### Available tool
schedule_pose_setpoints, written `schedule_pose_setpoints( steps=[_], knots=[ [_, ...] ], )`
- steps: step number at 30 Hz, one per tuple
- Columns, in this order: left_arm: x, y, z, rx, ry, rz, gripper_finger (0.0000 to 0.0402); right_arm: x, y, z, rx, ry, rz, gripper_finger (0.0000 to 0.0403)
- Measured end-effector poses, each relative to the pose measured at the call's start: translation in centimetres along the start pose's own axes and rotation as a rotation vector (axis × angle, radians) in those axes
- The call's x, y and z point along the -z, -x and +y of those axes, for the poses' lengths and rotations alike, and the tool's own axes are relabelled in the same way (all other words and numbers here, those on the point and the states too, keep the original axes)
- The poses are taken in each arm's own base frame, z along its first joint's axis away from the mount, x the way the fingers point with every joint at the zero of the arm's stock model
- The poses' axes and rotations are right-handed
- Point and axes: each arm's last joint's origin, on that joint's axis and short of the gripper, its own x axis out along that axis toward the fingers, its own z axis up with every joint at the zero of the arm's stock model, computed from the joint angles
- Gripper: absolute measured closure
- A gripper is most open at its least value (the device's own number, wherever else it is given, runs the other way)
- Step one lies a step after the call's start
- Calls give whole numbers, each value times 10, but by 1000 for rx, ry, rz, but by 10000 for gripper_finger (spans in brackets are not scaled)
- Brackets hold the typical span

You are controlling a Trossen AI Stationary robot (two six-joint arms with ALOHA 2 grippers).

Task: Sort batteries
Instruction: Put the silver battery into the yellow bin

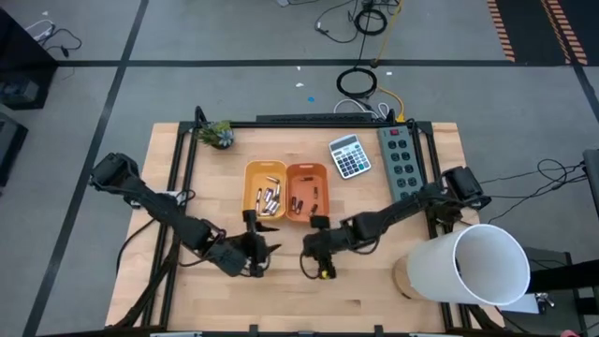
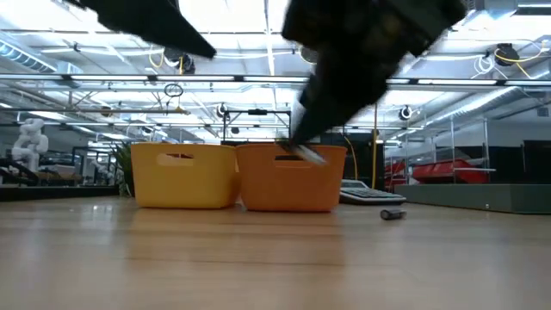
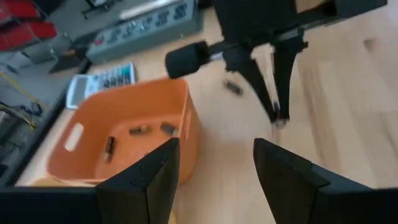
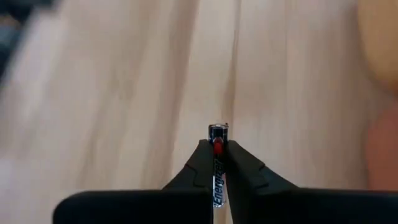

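Step in hand: pick-up done, transfer pending. R gripper (image 4: 216, 163) is clamped on a battery (image 4: 217, 133), held endwise between the fingertips, over bare table (image 1: 374, 290) just in front of the orange tray (image 1: 306, 191). L gripper (image 3: 214, 162) waits beside it w/ fingers apart, nothing between them, near the yellow tray (image 1: 265, 187).

Other batteries already lie in both trays. One loose cell (image 2: 393, 214) lies on the table near the calculator (image 1: 349, 155).

Next move, as judged: lift, carry over the tray matching this cell's type, centre above the opening, then release. Which tray matches cannot be told. Risk: endwise grip may let the cell pivot or slip.
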Motion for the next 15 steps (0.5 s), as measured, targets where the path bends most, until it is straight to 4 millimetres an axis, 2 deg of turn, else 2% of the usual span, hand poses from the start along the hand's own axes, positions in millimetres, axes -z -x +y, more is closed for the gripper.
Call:
schedule_pose_setpoints(
  steps=[8, 11, 15],
  knots=[
    [0, 26, -8, 16, -11, -65, 187, -39, 18, -30, -95, 19, -293, 402],
    [5, 32, -13, -33, -33, -85, 187, -48, 23, -41, 2, 35, -381, 402],
    [18, 31, -15, -80, -34, -117, 187, -60, 25, -70, 113, 3, -506, 400]
  ],
)
